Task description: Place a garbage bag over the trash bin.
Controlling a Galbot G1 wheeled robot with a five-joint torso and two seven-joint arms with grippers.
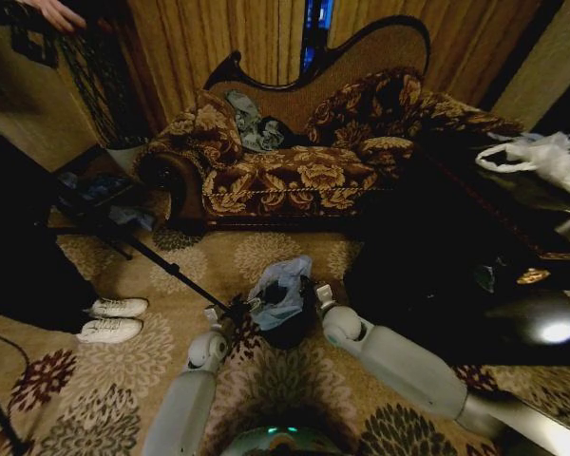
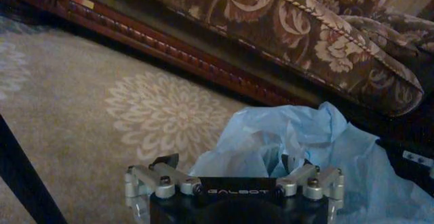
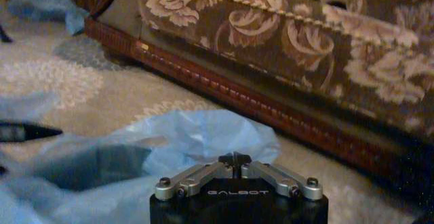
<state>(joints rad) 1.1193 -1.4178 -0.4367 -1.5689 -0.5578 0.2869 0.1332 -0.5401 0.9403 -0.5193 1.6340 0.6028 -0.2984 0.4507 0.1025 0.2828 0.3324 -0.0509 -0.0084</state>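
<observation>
So the trash bin (image 1: 290,328) sits on the patterned carpet (image 1: 95,380) right in front of the robot, a bit out from the floral sofa (image 1: 285,176). The garbage bag (image 1: 280,290) is bunched up on top of it, crumpled and draped over the rim, mouth partly gaping. The left pincer (image 2: 230,165) is at the bin's left side with its fingers spread apart, blue film sitting between them. The right pincer (image 3: 235,158) is at the right side, tips pressed together on a fold of the bag's edge. Both arms reach in from the carpet's near edge.
</observation>
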